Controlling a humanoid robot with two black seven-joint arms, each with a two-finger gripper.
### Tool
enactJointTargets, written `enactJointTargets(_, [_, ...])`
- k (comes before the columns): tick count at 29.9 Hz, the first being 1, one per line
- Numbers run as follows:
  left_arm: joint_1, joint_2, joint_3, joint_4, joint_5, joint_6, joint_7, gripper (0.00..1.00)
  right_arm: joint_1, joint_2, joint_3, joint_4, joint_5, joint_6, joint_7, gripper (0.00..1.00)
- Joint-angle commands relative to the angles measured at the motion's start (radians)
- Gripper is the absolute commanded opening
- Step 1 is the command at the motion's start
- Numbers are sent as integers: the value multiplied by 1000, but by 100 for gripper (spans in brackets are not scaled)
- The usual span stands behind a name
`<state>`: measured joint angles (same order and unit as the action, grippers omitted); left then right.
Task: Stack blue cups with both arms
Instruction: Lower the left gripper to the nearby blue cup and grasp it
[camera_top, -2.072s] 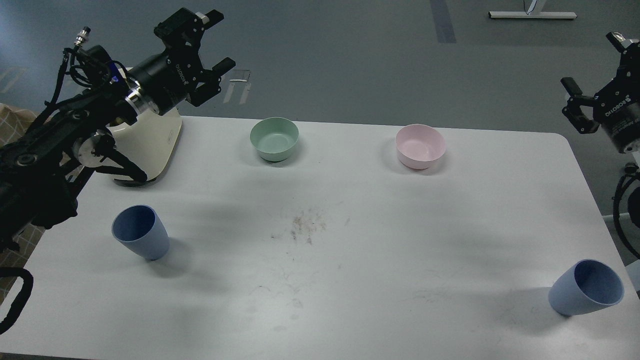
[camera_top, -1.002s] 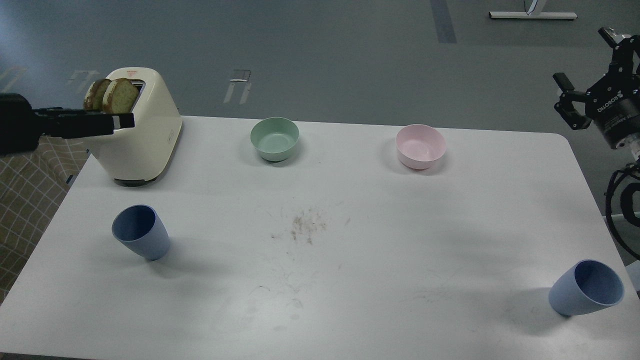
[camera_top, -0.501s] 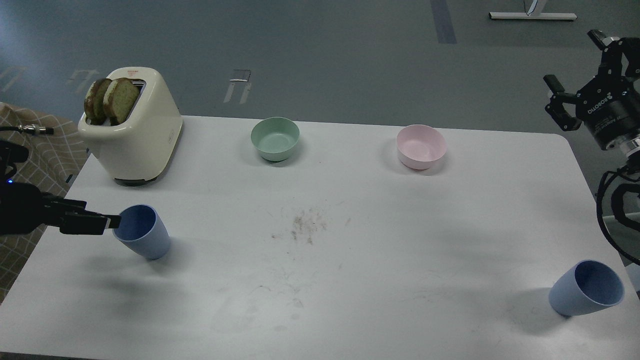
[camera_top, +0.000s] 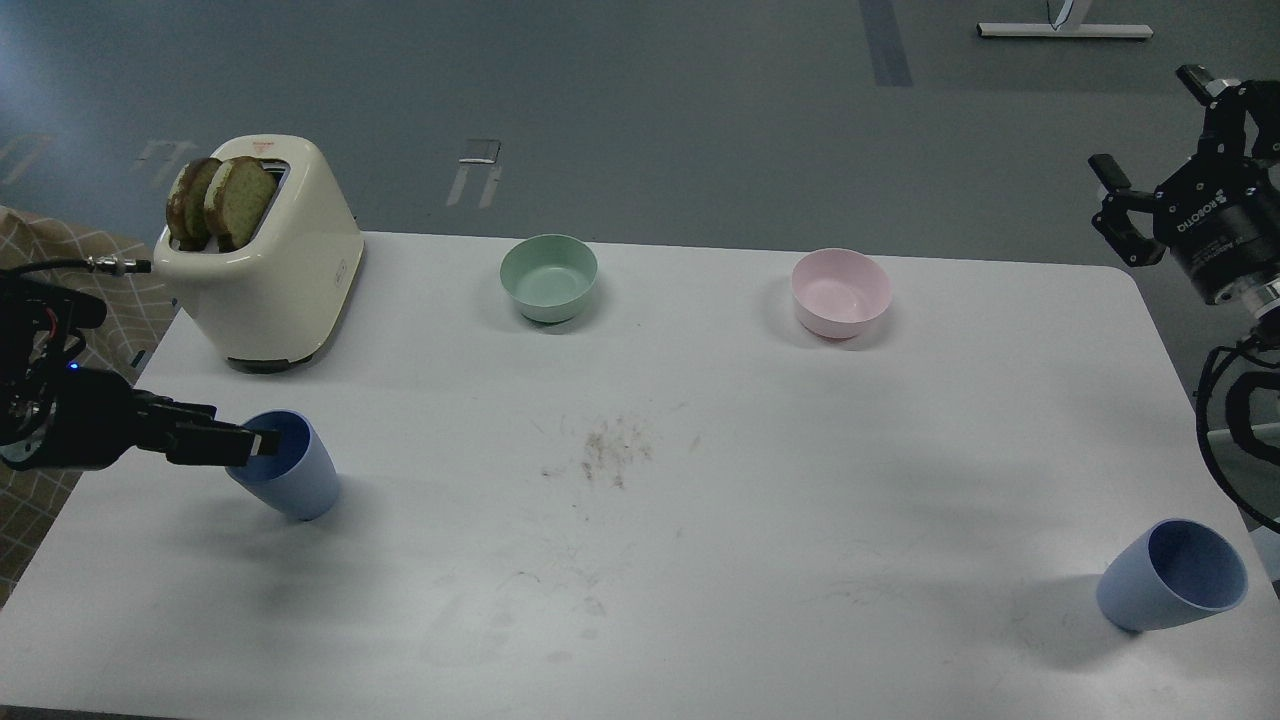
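One blue cup (camera_top: 300, 480) stands upright at the table's left. My left gripper (camera_top: 255, 442) comes in from the left edge, and its fingertips reach over the near-left rim of that cup. It is seen side-on and dark, so I cannot tell its fingers apart or whether they touch the cup. The second blue cup (camera_top: 1170, 577) stands at the front right corner, alone. My right gripper (camera_top: 1150, 125) hangs open and empty high at the right edge, beyond the table's far right corner and far from that cup.
A cream toaster (camera_top: 275, 270) holding two slices of toast stands at the back left. A mint-green bowl (camera_top: 549, 277) and a pink bowl (camera_top: 841, 292) stand along the back. The white table (camera_top: 700, 560) has crumbs at its middle.
My left arm has swung down from above the toaster to the left edge and pushed right until its fingertips overlap the left cup's rim. My right gripper shifted slightly left. The cups have not moved.
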<state>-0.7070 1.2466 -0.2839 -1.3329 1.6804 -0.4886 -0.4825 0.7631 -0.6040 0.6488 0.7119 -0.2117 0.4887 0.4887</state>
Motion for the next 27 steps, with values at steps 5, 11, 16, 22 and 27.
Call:
enactJointTargets(5, [0, -42, 0, 15, 4, 0, 2, 77, -1, 3, 0, 0, 0, 0, 0, 100])
enactJointTargets(11, [0, -76, 2, 54, 5, 0, 4, 57, -2, -3, 0, 5, 0, 0, 0, 100])
enactJointTargets(16, [1, -78, 2, 55, 15, 0, 5, 35, -4, -3, 0, 6, 0, 0, 0, 100])
enactJointTargets(22, [1, -78, 2, 63, 18, 0, 33, 0, -4, -2, 0, 6, 0, 0, 0, 100])
enactJointTargets(27, [-2, -67, 0, 60, 18, 0, 38, 0, -4, 0, 0, 8, 0, 0, 0, 100])
